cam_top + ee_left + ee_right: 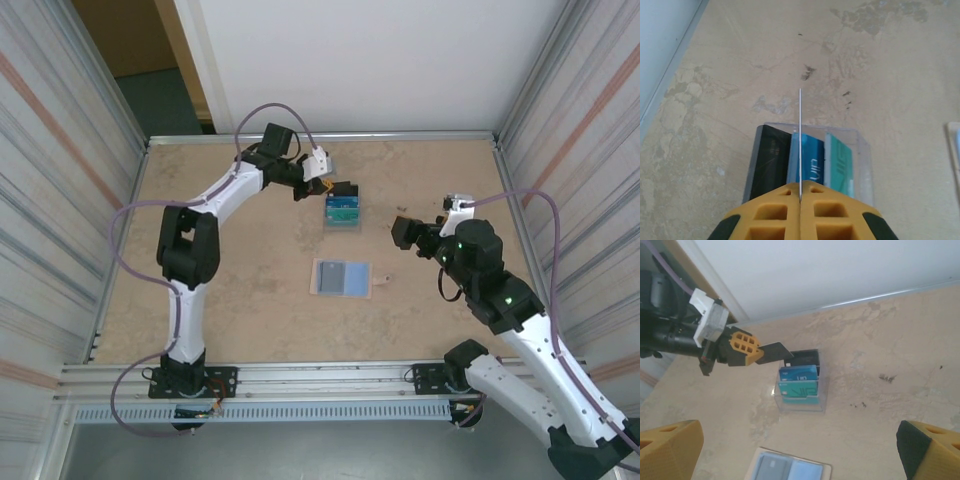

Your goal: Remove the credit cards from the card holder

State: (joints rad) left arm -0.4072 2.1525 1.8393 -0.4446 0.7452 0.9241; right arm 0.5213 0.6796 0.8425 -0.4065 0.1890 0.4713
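Card holder [343,278] lies opened flat on the bench [250,300], mid-bench and nearer the arms: tan rim, one grey panel, one pale blue. Cannot tell whether the grey panel is a card or lining. Just beyond it stands a clear box [341,212], open-topped, with three cards upright in a row: black card [767,162], blue card [810,162], teal card [840,165], the black one farthest from the arms. Left hand [747,349] hangs beside the box's black-card end, pinched tight on a dark card [774,351]. This held card juts out past the fingertips, its free end over the black-card end of the box and clear of the cards below. Right hand [398,228] hovers to the right of box and holder, apart from both, fingers [670,447] spread wide with nothing between them.
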